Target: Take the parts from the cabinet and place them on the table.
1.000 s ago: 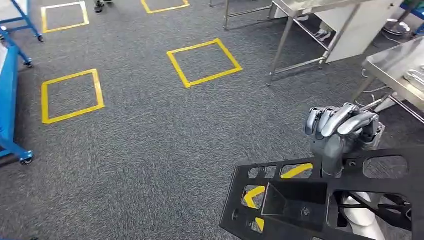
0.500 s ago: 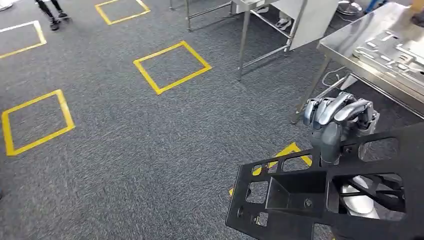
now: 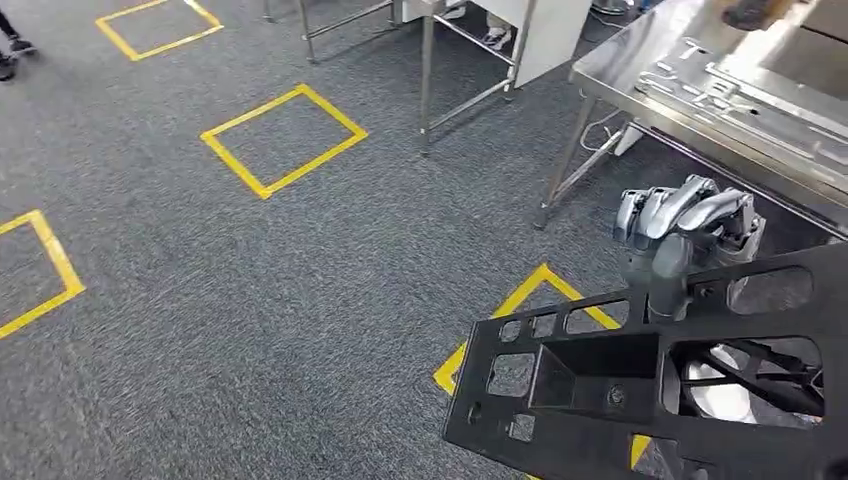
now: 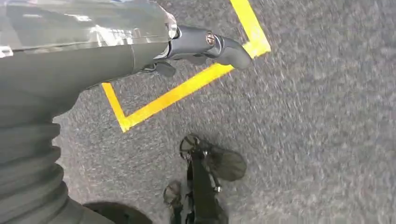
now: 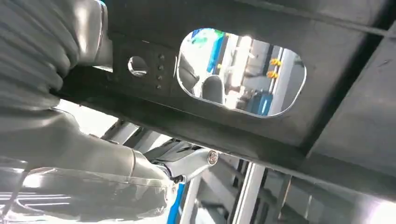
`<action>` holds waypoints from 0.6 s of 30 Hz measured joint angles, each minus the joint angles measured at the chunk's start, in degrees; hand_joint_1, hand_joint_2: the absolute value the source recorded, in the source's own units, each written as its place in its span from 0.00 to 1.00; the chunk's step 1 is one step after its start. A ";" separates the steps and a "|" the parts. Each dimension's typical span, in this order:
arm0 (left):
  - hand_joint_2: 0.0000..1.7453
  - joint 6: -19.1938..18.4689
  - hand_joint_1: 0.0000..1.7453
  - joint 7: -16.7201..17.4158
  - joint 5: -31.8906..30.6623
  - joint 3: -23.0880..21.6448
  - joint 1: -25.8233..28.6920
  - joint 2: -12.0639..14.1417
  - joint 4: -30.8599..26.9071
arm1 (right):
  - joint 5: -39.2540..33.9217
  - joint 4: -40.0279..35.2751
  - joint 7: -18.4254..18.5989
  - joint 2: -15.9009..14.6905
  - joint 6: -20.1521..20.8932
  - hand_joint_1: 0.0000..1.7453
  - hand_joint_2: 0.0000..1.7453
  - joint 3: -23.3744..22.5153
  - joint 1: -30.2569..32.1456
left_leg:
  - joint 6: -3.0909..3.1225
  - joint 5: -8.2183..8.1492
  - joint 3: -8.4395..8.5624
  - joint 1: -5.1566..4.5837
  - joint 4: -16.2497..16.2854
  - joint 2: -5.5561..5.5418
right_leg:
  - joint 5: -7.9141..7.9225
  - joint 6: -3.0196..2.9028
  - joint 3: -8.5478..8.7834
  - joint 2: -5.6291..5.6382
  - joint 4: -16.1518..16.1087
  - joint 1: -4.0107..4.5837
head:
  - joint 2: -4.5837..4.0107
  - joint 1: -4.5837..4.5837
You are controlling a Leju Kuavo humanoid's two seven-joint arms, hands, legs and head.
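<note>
Carrying the black part (image 3: 650, 400), a flat perforated panel with a boxy pocket near the middle and a row of cut-out windows; it sits low in front of me, over the grey carpet (image 3: 300, 300) and a yellow tape square (image 3: 520, 310), tilted up toward my right. My right hand (image 3: 685, 240) holds its upper edge, thumb over the top and fingers curled behind; in the right wrist view a finger (image 5: 187, 163) lies under the panel's rail beside an oval cut-out. My guess: stiff moulded plastic or coated sheet, light for its size but long, so one grip on the edge gives plenty of leverage and it will want to swing or twist. The surface looks smooth, so it could slip, and the thin webs between windows are probably the weak spots. The best hold is the solid rail between cut-outs, where I have it now, ideally with a second hold on the far edge. My left hand (image 4: 205, 44) hangs down over the carpet; it holds nothing I can see, but I cannot tell how wide its fingers stand. The steel table (image 3: 620, 80) is ahead to my right, with flat metal parts (image 3: 740, 95) already on it.
</note>
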 joint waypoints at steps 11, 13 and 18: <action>1.00 0.20 0.00 0.17 -0.07 0.07 -0.07 -0.31 0.00 | -0.11 -0.59 -0.09 -0.15 0.11 1.00 1.00 -0.04 0.83 | -2.52 -8.72 -5.31 -0.04 14.54 -3.21 | 2.57 -3.12 5.19 1.20 -10.08 0.40 | 0.00 -0.55; 1.00 0.20 0.00 0.17 -0.07 0.09 0.10 -0.31 0.00 | -0.11 -0.70 -0.07 -0.15 0.11 1.00 1.00 -0.07 1.44 | -2.51 -8.45 -7.65 -0.04 17.95 -3.29 | 2.56 -3.11 5.25 2.92 -9.97 0.45 | 0.00 -0.55; 1.00 0.11 0.00 0.13 -0.07 0.09 0.06 -0.26 0.00 | -0.11 -1.38 -0.07 -0.20 0.13 1.00 1.00 -0.18 1.69 | -1.73 0.20 -0.65 0.51 0.02 -9.33 | 2.18 -2.13 5.13 6.62 -9.13 0.49 | 0.00 -0.50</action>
